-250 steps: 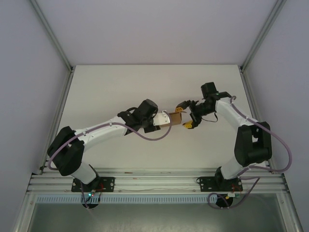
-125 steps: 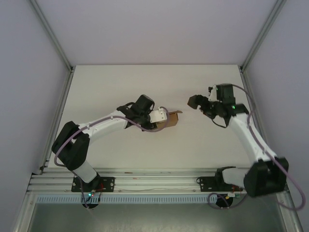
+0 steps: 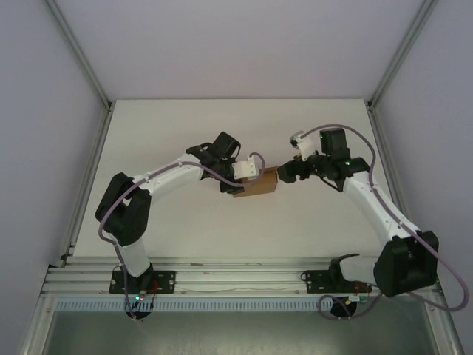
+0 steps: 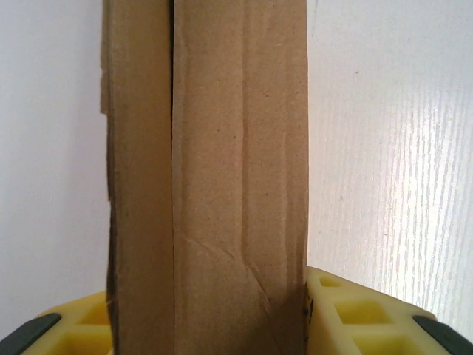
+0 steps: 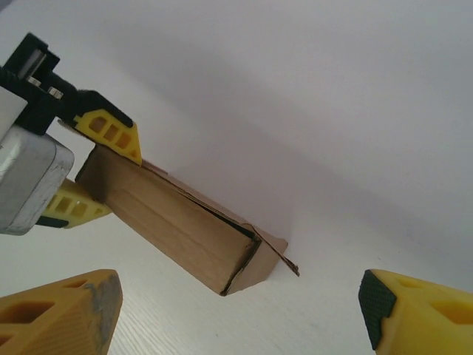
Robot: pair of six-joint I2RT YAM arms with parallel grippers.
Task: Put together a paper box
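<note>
The paper box (image 3: 259, 185) is a small brown cardboard box, folded into a long rectangular shape, at mid-table. My left gripper (image 3: 242, 180) is shut on its left end. In the left wrist view the paper box (image 4: 222, 170) runs straight away from the camera between the two yellow fingers (image 4: 355, 318). In the right wrist view the paper box (image 5: 174, 225) lies slanted with its free end toward me, and a loose flap (image 5: 281, 255) sticks out at that end. My right gripper (image 5: 236, 314) stands open just short of that end, nothing between its fingers. From above, the right gripper (image 3: 288, 172) sits close to the box's right end.
The white table (image 3: 185, 133) is walled by aluminium frame posts (image 3: 89, 81) at left and right. The arms' mounting rail (image 3: 236, 277) runs along the near edge. The left gripper's body (image 5: 29, 170) sits at the left end of the box.
The right arm pulled back from the box, then swung in again to its right end. The left arm has turned but kept the box in about the same place.
</note>
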